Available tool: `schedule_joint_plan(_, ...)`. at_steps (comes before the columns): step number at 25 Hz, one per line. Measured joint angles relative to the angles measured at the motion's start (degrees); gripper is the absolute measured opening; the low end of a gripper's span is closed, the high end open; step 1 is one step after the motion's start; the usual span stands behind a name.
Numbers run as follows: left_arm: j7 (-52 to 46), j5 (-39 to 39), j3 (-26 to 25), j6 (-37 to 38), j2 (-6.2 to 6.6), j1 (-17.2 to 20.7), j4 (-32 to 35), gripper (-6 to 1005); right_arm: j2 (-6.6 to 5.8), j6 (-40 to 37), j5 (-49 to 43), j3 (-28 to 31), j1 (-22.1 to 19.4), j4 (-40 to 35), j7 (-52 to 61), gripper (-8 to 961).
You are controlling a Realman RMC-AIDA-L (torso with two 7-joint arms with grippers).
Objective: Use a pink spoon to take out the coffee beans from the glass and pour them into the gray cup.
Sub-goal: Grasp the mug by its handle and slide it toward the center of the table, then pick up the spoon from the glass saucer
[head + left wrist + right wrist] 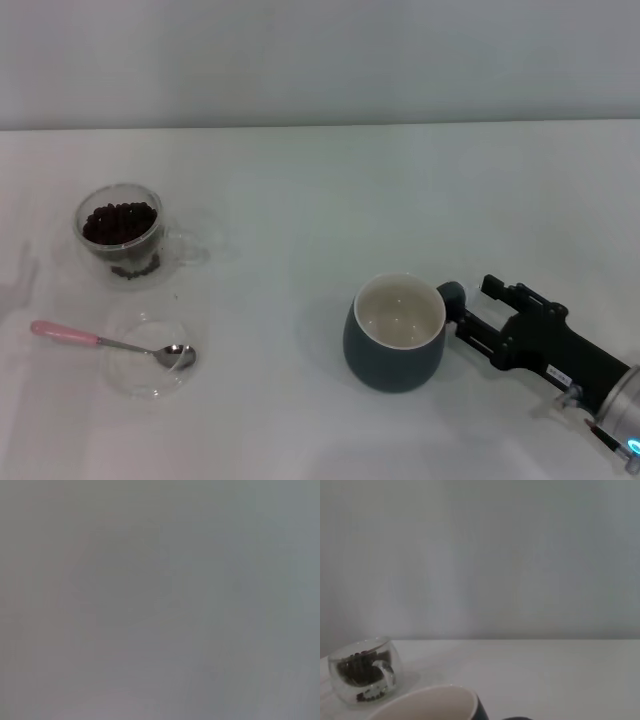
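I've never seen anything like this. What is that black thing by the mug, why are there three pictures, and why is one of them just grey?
The black thing is the robot's right gripper, the claw at the end of its arm, sitting at the handle of the gray cup. The wide picture comes from a camera on the robot's head. The other two come from cameras on its wrists. The left arm is out of sight, and its camera shows only blank grey. On the white table stand the glass of coffee beans and the pink spoon, its bowl resting in a shallow clear dish. Nothing is lifted.
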Motion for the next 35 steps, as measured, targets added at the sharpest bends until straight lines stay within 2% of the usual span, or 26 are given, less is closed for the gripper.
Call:
schedule_joint_plan(17,0.0,0.0,0.0,0.0,-0.01,0.1,0.1,741,-0.40,-5.4,0.0,-0.1,-6.2,-3.0,2.3,761)
schedule_joint_plan(26,0.0,0.0,0.1,0.0,-0.08,0.3,0.0,742,-0.51,-7.8,0.3,0.1,-11.5,-7.3,4.7,788)
schedule_joint_plan(30,0.0,0.0,0.0,0.0,-0.09,0.3,0.0,741,-0.35,-8.4,2.0,2.6,-13.1,-8.7,3.0,799)
schedule_joint_plan(35,0.0,0.0,0.0,0.0,-0.09,0.4,0.0,741,-0.18,-11.7,3.4,9.8,-12.8,-8.5,-4.9,814)
